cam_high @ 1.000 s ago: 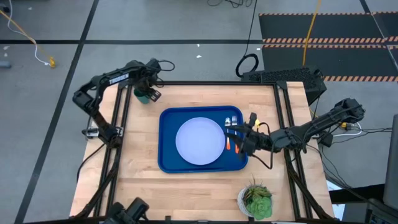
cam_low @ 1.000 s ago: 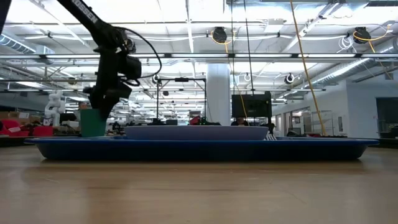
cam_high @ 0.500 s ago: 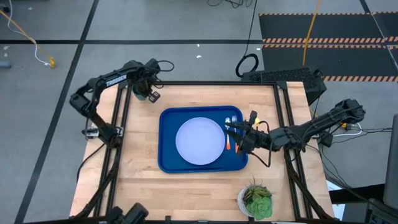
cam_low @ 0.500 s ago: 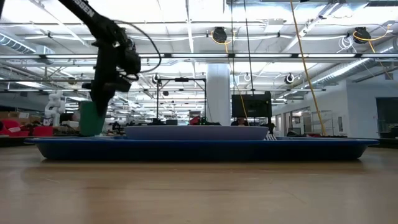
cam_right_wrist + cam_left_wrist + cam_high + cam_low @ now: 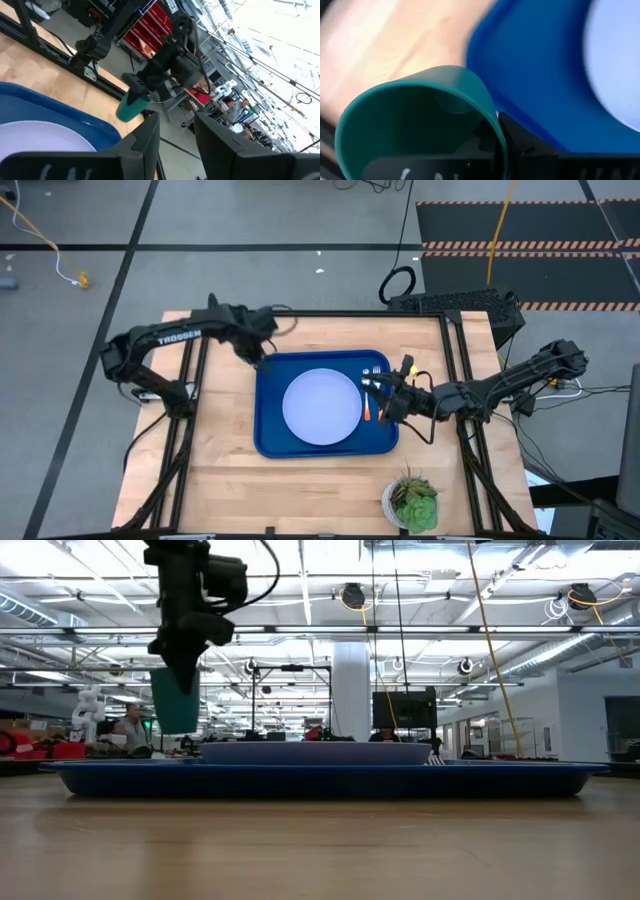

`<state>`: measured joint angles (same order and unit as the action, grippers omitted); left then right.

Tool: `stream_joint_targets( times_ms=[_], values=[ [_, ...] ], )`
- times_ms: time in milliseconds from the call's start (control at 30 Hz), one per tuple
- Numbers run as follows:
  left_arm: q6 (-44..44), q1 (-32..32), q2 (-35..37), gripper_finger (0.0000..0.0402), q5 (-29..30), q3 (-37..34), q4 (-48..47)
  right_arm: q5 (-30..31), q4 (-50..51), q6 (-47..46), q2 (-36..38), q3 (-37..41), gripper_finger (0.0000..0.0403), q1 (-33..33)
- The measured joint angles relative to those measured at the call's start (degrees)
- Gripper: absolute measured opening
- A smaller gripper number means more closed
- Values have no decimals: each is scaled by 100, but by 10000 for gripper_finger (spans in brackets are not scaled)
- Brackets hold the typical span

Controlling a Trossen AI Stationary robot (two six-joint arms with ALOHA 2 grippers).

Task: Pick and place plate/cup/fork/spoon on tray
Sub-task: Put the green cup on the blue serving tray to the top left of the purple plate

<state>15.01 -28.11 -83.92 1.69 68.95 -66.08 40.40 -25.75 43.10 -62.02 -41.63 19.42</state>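
Left pincer (image 5: 186, 690) grips the cup (image 5: 176, 700), raised above the tray (image 5: 268, 438) corner. Right pincer (image 5: 385, 402), fingers parted, hovers over the fork (image 5: 373, 383).

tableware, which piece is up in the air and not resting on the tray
The green cup. The left gripper holds it above the table by the blue tray, while the plate, fork and spoon lie on that tray.

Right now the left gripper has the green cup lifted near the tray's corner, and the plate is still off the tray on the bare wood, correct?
Not quite. The left gripper does hold the green cup lifted near the blue tray's corner, but the high view shows the plate already lying in the tray, not on the bare wood.
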Motion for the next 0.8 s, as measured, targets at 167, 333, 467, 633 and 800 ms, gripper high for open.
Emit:
stream_joint_targets(
  times_ms=[167, 333, 467, 633, 800],
  values=[
    [229, 757, -182, 4, -18, 0, 372, -10, -239, -22, 0, 0, 116, 0],
    [216, 1108, -510, 5, -29, 0, 479, -15, -294, -9, 0, 0, 116, 0],
    [22, 1153, -842, 5, -118, 0, 410, -16, -278, 2, 0, 0, 116, 0],
    [-143, 1164, -1168, 8, -332, 0, 664, -17, -264, 2, 0, 0, 116, 0],
    [-182, 1175, -1225, 6, -340, 0, 953, -17, -219, 2, 0, 0, 116, 0]
  ],
)
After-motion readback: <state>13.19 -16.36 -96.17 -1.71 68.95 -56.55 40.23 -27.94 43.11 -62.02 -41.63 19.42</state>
